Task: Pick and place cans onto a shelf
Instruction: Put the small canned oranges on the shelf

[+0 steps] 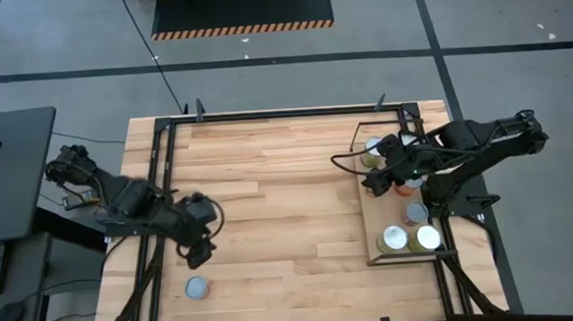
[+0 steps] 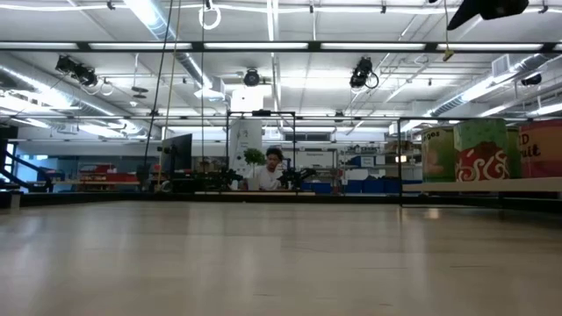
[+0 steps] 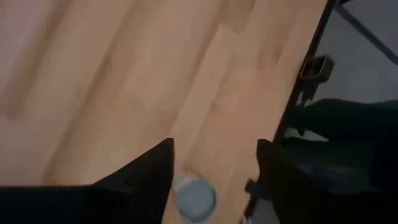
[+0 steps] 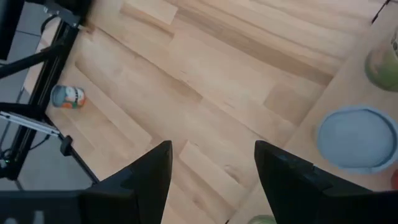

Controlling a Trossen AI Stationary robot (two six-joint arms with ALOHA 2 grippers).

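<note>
One can (image 1: 197, 287) with a pale round top stands alone on the tabletop near the front left corner. It also shows in the left wrist view, can (image 3: 194, 198), and in the right wrist view, can (image 4: 67, 96). My left gripper (image 1: 201, 251) hovers open just beyond it, tipped downward; its fingers (image 3: 155, 163) frame the can from above without touching it. Several cans (image 1: 416, 213) stand upright on the shelf (image 1: 379, 210) at the table's right. My right gripper (image 1: 374, 180) hangs open and empty above the shelf's left edge, beside a blue-grey-topped can (image 4: 354, 137).
A thin black metal frame (image 1: 264, 113) runs around the tabletop. In the low view the shelf's cans (image 2: 481, 149) stand at the right, raised a little above the table. The wide middle of the table (image 1: 279, 200) is bare wood.
</note>
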